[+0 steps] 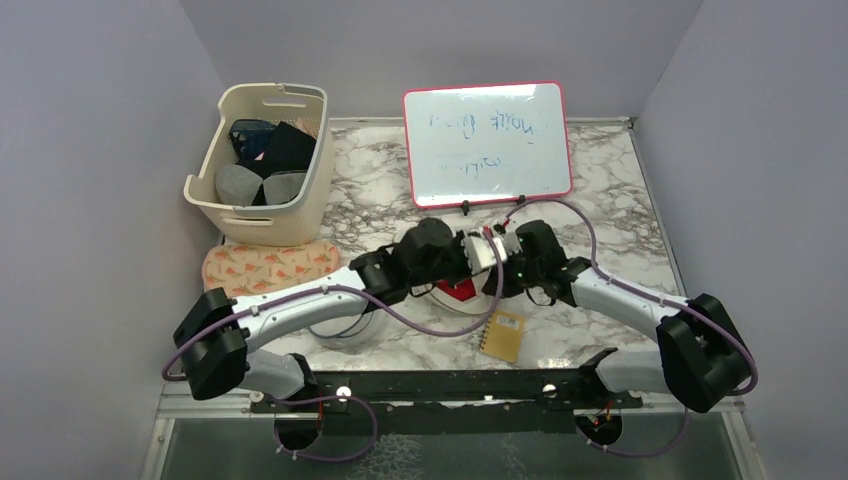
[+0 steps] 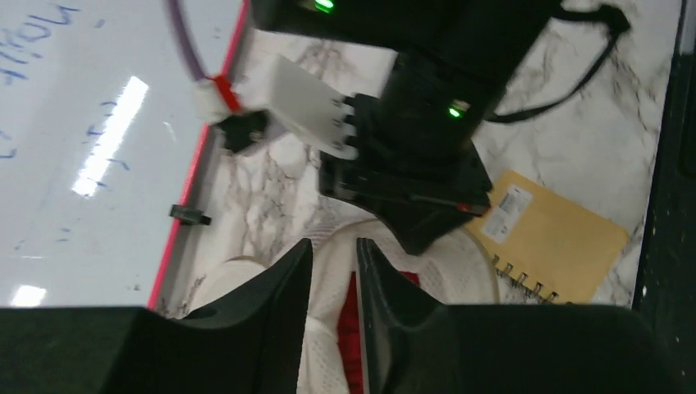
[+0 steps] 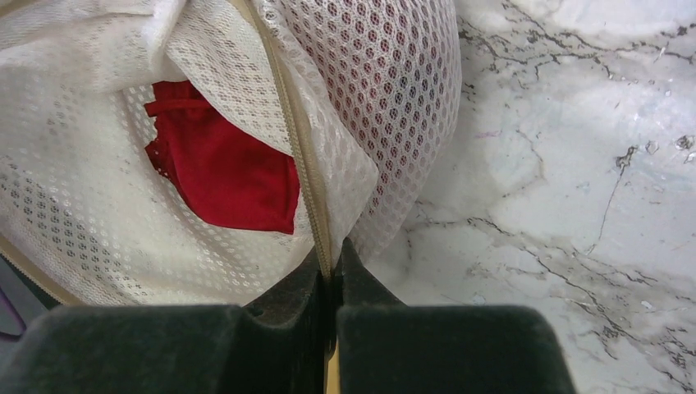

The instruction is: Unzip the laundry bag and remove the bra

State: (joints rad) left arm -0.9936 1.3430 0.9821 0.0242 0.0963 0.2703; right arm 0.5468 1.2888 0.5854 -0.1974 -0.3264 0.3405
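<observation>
Laundry bag (image 3: 107,238) of white mesh lies near the middle of the marble table (image 3: 574,164), under both my wrists, between the whiteboard (image 2: 82,123) behind and a tan spiral notebook (image 2: 558,238) in front; its mouth gapes, and the red bra (image 3: 230,176) shows inside, not yet out. My right pincer (image 3: 331,271) is pressed fully closed on the tan zip (image 3: 295,139), which runs straight down into the jaws; whether I have the slider or only the tape I cannot tell. My left pincer (image 2: 334,267) has its fingers a narrow slit apart, with mesh and red cloth showing through; I cannot tell whether it grips the mesh or merely hangs over it. Risks, as I judge them: the thin tape may slide out of my right jaws if I pull at an angle; if my left has no real hold, the light bag may drag along instead of opening; loose mesh may jam in the teeth; my wrists sit very close, so a careless move could knock them together.
</observation>
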